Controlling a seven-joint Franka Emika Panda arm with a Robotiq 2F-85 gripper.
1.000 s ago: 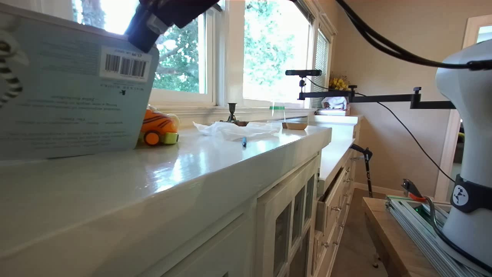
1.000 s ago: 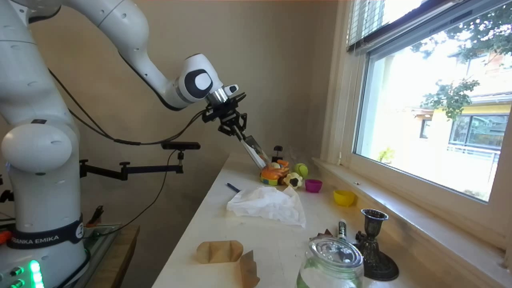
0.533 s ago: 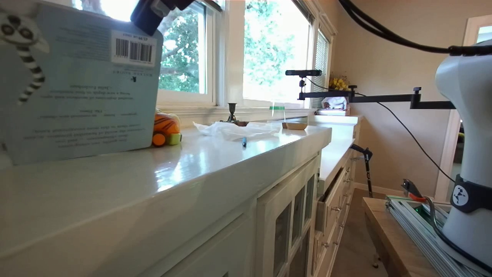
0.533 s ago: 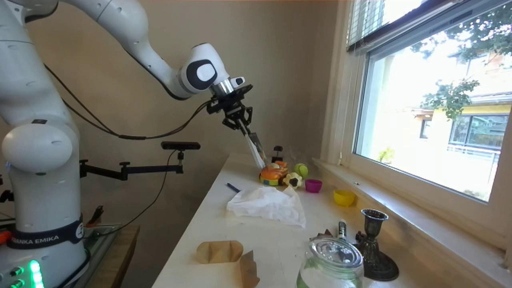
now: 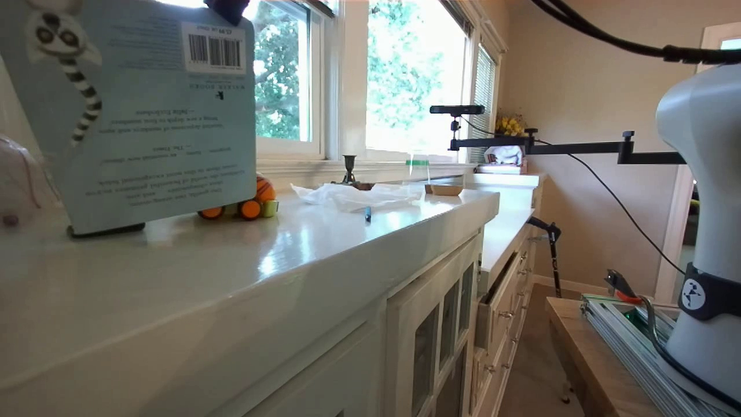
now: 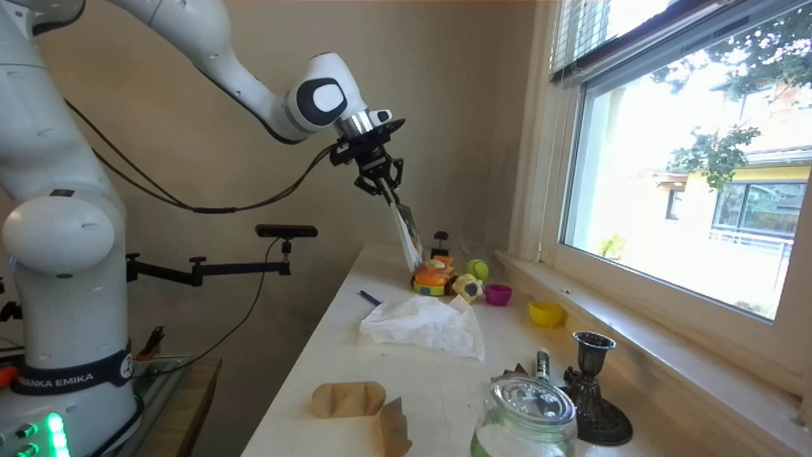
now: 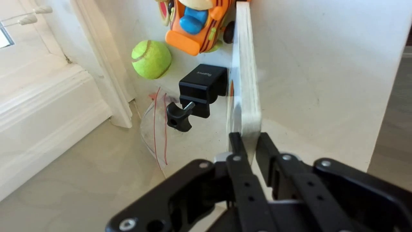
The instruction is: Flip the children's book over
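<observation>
Children's book [image 5: 156, 116] hangs in my gripper [image 7: 250, 143], whose fingers [image 7: 236, 145] are closed to the thickness of it, pinching the upper edge just beside a corner. I judge the hold chosen for turning: one edge caught and the opposite one left free, so the whole thing can be tipped over about my grip. It is on edge over the tabletop [image 5: 202, 266], somewhat tilted, its lower edge nearer the window [image 6: 685, 165] than its upper one. The face with the barcode [image 5: 214, 49] looks away from the window, its lettering upside down, so I take it that I have the printed bottom edge. By my reckoning the flip is about half done, with laying the book down left to do. One lower corner looks raised; whether the other touches anything I cannot tell.

Just beside the book, on its window side, sit an orange toy [image 7: 199, 29] and a black clamp [image 7: 202, 85]; contact is unclear. Holding the book this high probably serves to keep it off them, and lowering it that way could catch both. Past them are a tennis ball [image 7: 151, 59] and a plastic bag [image 7: 157, 129]; farther along the tabletop, a crumpled white sheet [image 6: 425, 327] lies near a blue pen [image 6: 369, 298].
</observation>
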